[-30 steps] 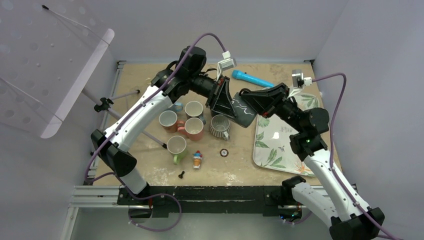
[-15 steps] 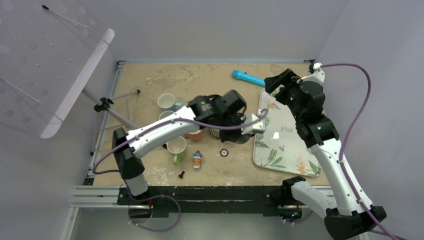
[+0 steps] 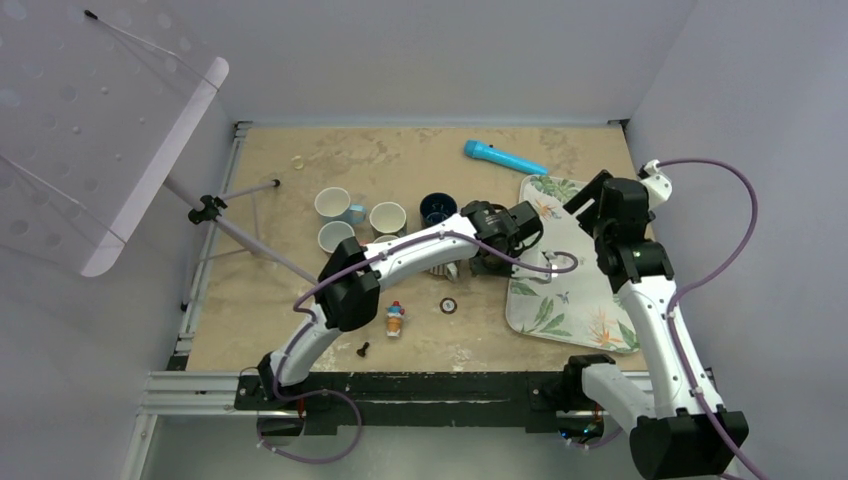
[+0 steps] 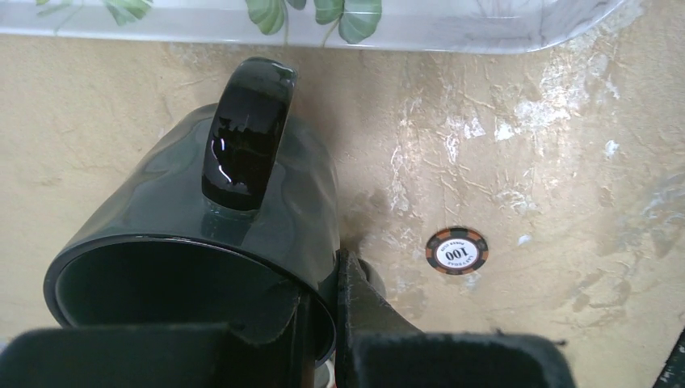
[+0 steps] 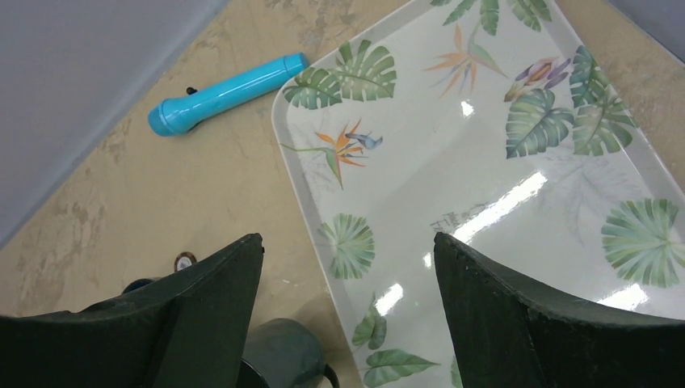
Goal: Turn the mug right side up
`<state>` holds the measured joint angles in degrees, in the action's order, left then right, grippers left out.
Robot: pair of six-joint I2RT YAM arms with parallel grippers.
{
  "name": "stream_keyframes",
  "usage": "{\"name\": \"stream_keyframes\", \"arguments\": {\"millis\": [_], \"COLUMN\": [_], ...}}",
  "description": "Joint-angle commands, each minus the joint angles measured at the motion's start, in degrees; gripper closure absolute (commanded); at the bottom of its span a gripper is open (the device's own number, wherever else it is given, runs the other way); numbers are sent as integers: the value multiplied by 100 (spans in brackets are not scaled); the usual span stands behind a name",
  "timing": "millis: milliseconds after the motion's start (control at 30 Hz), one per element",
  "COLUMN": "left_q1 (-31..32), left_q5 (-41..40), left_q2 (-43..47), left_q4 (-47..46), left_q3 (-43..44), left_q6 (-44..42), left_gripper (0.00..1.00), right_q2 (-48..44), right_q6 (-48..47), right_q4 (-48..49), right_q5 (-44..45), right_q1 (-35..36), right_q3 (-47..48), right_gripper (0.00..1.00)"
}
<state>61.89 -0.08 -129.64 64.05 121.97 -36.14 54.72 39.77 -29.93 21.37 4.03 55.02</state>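
Note:
The dark green mug [image 4: 161, 202] is tilted just above the sandy table, beside the tray's left edge. Its mouth faces the left wrist camera and its handle [image 4: 246, 133] points toward the tray. My left gripper [image 4: 323, 323] is shut on the mug's rim, with one finger inside and one outside. From above, the left gripper [image 3: 492, 255] covers most of the mug. My right gripper [image 5: 347, 242] hangs open and empty over the tray, apart from the mug [image 5: 283, 352] below it. In the top view the right gripper [image 3: 588, 195] is at the tray's far end.
A leaf-print tray [image 3: 565, 290] lies at the right and a blue flashlight [image 3: 503, 157] behind it. White mugs [image 3: 333, 203] [image 3: 387, 217] and a dark blue mug [image 3: 437, 208] stand upright mid-table. Near the front lie a poker chip [image 4: 456, 249], a small figurine [image 3: 395, 318] and a screw [image 3: 363, 349].
The right gripper let go of the mug, opened and drew back over the tray. The left arm carried the mug down to the table beside the tray's left edge.

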Motion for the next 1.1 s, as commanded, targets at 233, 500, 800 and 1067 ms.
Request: {"name": "stream_keyframes", "arguments": {"millis": [233,500,800,1067], "left_q1": [-28,-75,-1411,-4107], "left_q5": [185,-264,-853,964], "left_q2": [-173,1744,4600,7480], "left_q4": [297,54,-1196,-3045], "left_q3": [224,-220,-2129,-5621], "left_q6": [-286,176,1319,1422], "left_gripper": [56,19,10,0], "right_q2": [18,-118,-153,-774], "right_q6": [-362,-676,-1298,-1486], "right_q4": [476,917,1448,2235], "right_q5": [-158,-424,-813,-957], "right_q1": [-101,-114,-107,-105], "right_q3": [-142,-232,-289,-859], "right_gripper": [19,19,20,22]}}
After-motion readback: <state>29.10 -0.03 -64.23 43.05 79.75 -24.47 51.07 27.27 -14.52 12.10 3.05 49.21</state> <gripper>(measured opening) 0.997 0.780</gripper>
